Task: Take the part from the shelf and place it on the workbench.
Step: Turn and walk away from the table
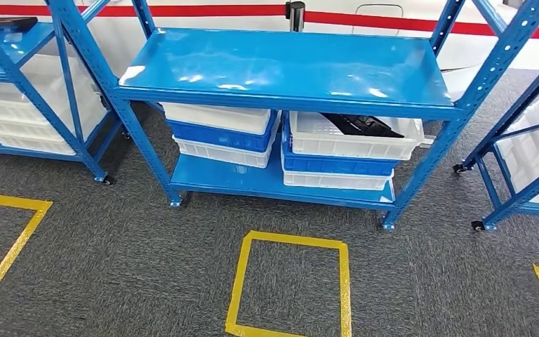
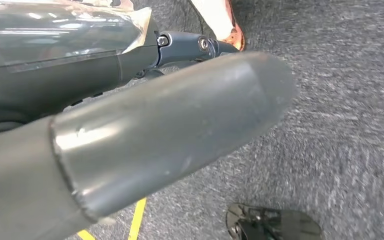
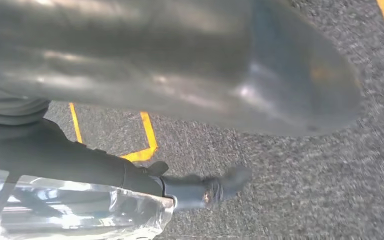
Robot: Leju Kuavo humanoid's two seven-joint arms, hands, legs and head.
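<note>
On the lower level of the blue shelf [image 1: 281, 70], 2 stacks of white and blue crates stand side by side, and the black part [image 1: 362, 125] lies in the top white crate [image 1: 354, 137] of the stack to the robot's right. It rests inside the crate walls, so it cannot slide off, but a hand must come in under the upper board and lift it over the rim. The upper board is bare and shiny. No workbench appears in the head view, so the part is for now on the shelf, not at the place the task wants. Whether it was already handled, 1 moment cannot tell.

The head view looks at the shelf from some way off, across grey carpet with a yellow taped square [image 1: 291, 288] just before the shelf; I judge this marks where the robot should stand to reach.

Both wrist views look down at carpet, so the arms probably hang at the sides. The left hand [image 2: 170, 135] and the right hand [image 3: 190, 65] show a thick grey thumb and dark fingers that seem to hold nothing, but the pictures are blurred and I cannot tell if the fingers are apart or together.
</note>
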